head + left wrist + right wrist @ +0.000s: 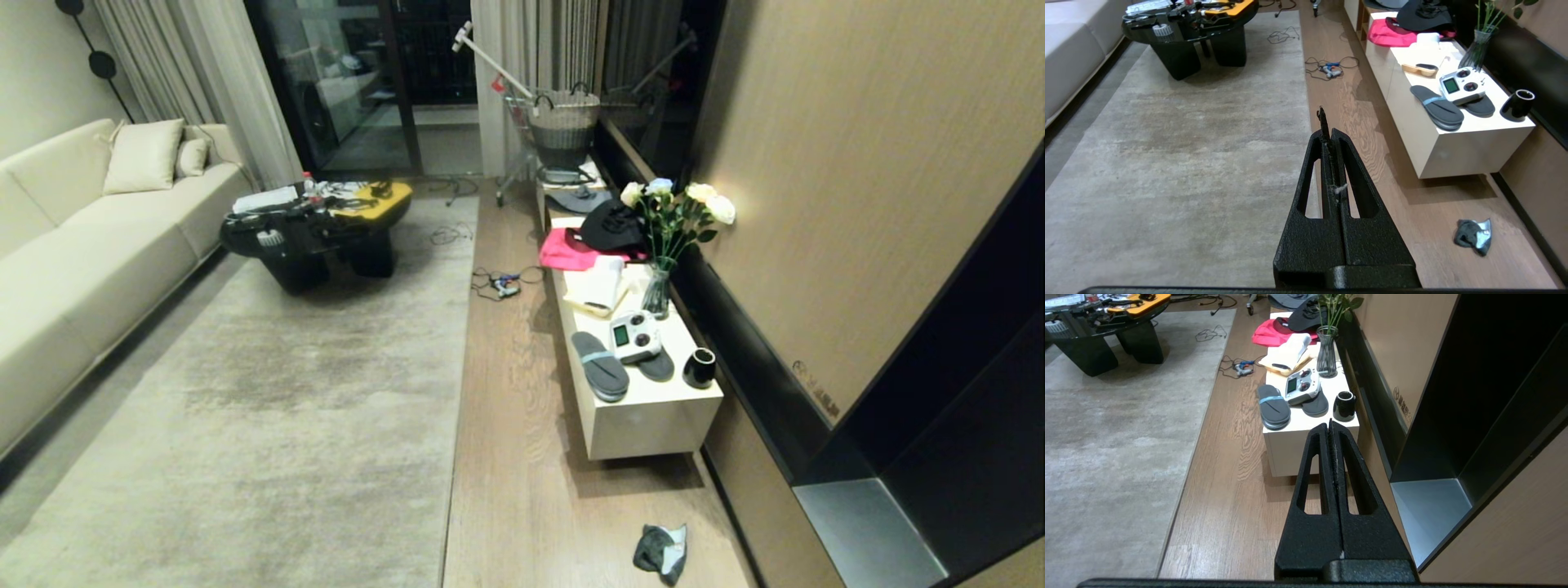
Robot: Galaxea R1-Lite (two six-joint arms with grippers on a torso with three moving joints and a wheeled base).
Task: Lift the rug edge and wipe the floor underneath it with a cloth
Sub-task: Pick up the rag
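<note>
near the white counter (645, 416) the cloth (661, 553) lies untouched; rug edge (454, 457) flat, both tools closed and empty, nothing begun.

You face a living room lit by warm indoor light, with darkness outside the glass. A cream sofa (90, 245) with pale cushions (144, 155) runs along the left wall. Ahead of it stands a low black coffee table (314, 237) with a cluttered top. At the far end, note the dark glass door (359, 82), flanked by sheer curtains (204, 73). On your right, a tan wood-grain wall panel (865, 163) rises above a long white low cabinet (645, 416). A dark recessed niche (939, 441) with a grey shelf sits nearest you on that side. A wicker basket (563, 122) stands near the curtains.
</note>
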